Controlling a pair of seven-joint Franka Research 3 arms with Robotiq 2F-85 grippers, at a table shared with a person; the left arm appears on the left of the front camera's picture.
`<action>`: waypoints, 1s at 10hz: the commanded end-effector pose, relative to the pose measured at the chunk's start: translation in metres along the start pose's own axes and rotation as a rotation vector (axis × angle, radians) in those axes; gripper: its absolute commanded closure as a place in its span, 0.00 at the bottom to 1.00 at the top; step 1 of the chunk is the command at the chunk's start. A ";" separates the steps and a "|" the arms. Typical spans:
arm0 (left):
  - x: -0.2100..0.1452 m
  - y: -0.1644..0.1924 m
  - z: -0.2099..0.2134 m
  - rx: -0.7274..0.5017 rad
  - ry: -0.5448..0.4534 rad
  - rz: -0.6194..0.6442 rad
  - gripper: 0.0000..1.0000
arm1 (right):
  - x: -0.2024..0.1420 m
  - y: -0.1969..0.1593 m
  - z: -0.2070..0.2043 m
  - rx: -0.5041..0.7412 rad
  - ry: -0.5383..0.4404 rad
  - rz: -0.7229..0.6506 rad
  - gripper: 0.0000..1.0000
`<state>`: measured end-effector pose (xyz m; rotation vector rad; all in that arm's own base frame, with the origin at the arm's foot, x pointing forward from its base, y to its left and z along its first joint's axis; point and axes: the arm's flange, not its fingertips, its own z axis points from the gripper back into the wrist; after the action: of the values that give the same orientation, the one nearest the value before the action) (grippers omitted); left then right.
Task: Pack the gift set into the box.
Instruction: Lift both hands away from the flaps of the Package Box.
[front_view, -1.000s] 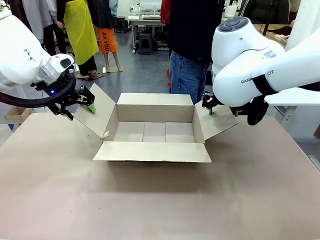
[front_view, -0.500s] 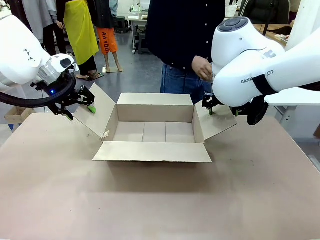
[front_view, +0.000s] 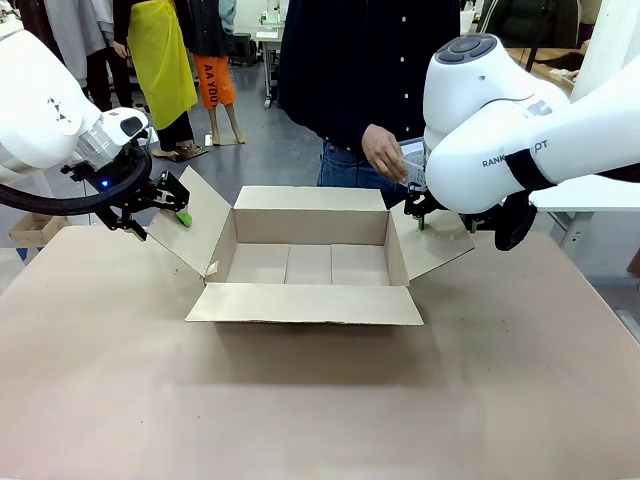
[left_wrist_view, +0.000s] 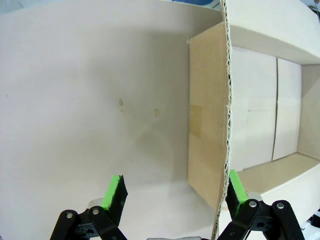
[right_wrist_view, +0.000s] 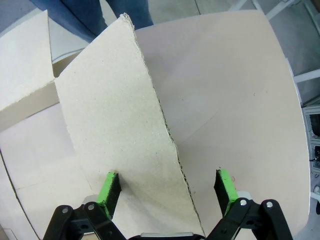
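Note:
The box (front_view: 310, 265) stands open in the middle of the table, empty, with all its flaps spread outward. My left gripper (front_view: 177, 204) is open astride the left flap (left_wrist_view: 207, 115), whose edge runs close to its right fingertip (left_wrist_view: 234, 184). My right gripper (front_view: 418, 212) is open around the right flap (right_wrist_view: 120, 125). Behind the box a person's hand (front_view: 383, 150) holds a white thing (front_view: 411, 163), apparently the gift set's tray, mostly hidden behind my right arm.
The person stands at the table's far edge, right behind the box. The brown tabletop (front_view: 300, 400) in front of the box is bare. My right arm's bulky white joint (front_view: 480, 110) hangs above the box's right flap.
The person has leaned in behind the box, and the hand has come down and left with the white thing. Neither arm has moved, and the box has stayed put.

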<state>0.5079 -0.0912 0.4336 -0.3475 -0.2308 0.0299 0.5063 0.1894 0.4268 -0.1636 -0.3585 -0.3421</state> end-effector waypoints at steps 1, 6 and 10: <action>-0.001 -0.001 0.002 0.012 -0.002 0.013 0.00 | 0.003 0.000 0.004 -0.010 -0.005 0.004 0.00; -0.001 -0.001 0.002 0.012 -0.002 0.013 0.00 | 0.003 0.000 0.004 -0.010 -0.005 0.004 0.00; -0.001 -0.001 0.002 0.012 -0.002 0.013 0.00 | 0.003 0.000 0.004 -0.010 -0.005 0.004 0.00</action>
<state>0.5079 -0.0912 0.4336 -0.3475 -0.2308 0.0299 0.5063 0.1894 0.4268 -0.1636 -0.3585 -0.3421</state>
